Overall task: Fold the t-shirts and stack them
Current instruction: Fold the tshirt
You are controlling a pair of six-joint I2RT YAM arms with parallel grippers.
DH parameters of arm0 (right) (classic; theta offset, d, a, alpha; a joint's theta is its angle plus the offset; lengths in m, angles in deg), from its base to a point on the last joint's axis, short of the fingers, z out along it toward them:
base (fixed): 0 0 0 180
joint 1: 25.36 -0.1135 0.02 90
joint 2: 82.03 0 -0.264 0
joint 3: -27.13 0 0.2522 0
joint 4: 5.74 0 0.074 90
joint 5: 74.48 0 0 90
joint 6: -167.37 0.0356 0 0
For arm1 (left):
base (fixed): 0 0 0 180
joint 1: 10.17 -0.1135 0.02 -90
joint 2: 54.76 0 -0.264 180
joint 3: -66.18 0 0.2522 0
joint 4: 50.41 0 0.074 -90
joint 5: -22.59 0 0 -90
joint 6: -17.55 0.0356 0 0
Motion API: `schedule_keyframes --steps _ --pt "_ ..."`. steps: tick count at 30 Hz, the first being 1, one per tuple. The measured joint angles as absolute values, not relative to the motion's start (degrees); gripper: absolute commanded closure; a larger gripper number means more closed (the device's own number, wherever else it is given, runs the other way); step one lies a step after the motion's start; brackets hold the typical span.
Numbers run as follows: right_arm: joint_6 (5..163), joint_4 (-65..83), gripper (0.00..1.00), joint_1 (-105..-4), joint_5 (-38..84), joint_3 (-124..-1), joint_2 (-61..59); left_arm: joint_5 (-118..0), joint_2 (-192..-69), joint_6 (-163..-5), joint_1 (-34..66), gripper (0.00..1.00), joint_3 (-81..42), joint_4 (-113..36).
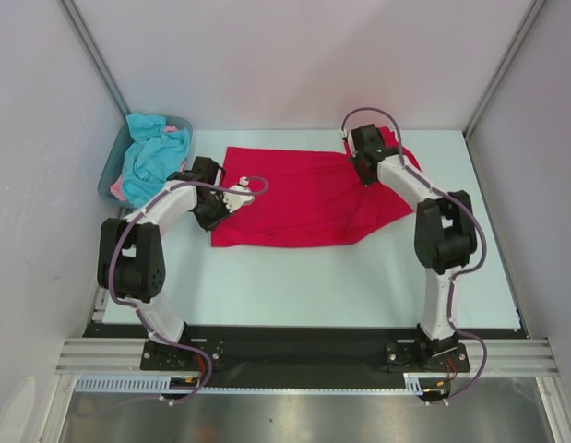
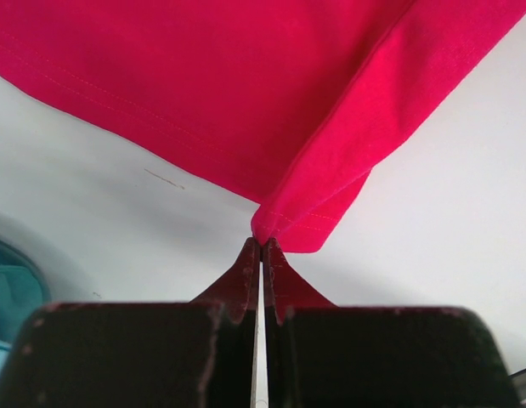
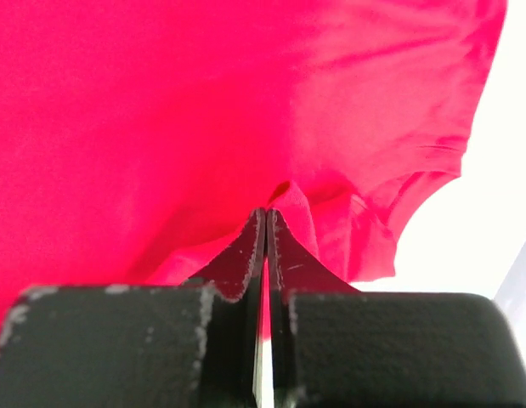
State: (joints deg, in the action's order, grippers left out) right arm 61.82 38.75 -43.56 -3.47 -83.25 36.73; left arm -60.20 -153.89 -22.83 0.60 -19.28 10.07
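Scanning every view for something to read: no lettering, logo, label or number comes through on the red t-shirt [image 1: 294, 198] by the tools. Nothing legible anywhere.

White arm links [image 1: 410, 187], black joints [image 1: 133, 263], looping purple cables [image 1: 368, 111], black tapered gripper fingers [image 2: 239, 280], scuffed edges

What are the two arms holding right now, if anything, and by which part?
Both hold the red shirt: the left pincer pinches a folded corner at its edge, the right pincer a fold of cloth by a sleeve.
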Motion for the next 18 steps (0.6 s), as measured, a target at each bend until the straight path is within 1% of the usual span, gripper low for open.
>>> schedule_keyframes --steps 5,9,15,18 --pt "59.0 42.6 1.00 -43.5 4.2 -77.9 25.8 -60.2 -154.3 -22.4 0.6 1.00 -19.6 10.1" --pt "56.0 46.2 1.00 -43.4 11.4 -69.0 18.8 -60.5 -154.9 -21.9 0.6 1.00 -20.6 10.1" --pt "51.6 54.3 1.00 -43.3 19.5 -57.0 17.1 -61.3 -156.4 -20.4 0.6 1.00 -22.6 10.5" --pt "49.7 58.1 1.00 -43.3 21.2 -53.7 16.2 -61.3 -157.5 -19.9 0.7 1.00 -23.9 10.8"
